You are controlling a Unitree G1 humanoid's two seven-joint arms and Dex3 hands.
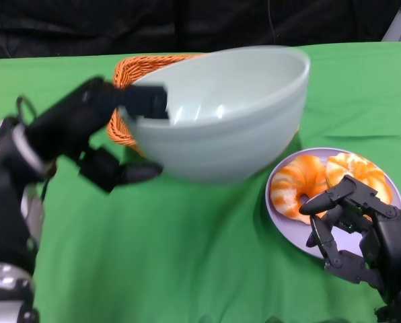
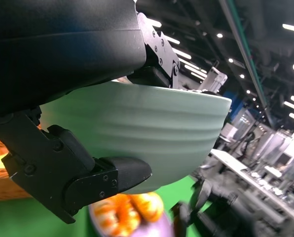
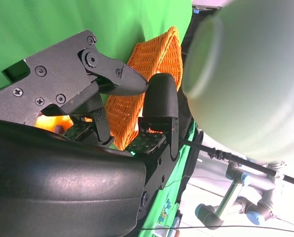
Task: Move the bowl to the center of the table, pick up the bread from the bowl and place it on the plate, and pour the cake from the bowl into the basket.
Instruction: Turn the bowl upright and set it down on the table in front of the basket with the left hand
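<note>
Bowl held up over the basket, bread on the plate

At 4 o'clock the right robot hand (image 1: 352,232) rests empty, fingers closed, at the plate (image 1: 291,232) carrying the bread (image 1: 301,185). At 10 o'clock the left robot hand (image 1: 110,134) grips the rim of the pale green bowl (image 1: 234,118), lifted off the green counter (image 1: 187,256), tilted before the orange basket (image 1: 136,67).

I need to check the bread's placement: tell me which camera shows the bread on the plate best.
The head view: both pieces of bread lie in plain sight on the plate, just beyond the right hand. The left wrist view shows the bread blurred under the bowl; the right wrist view shows only an orange sliver behind the fingers.
</note>
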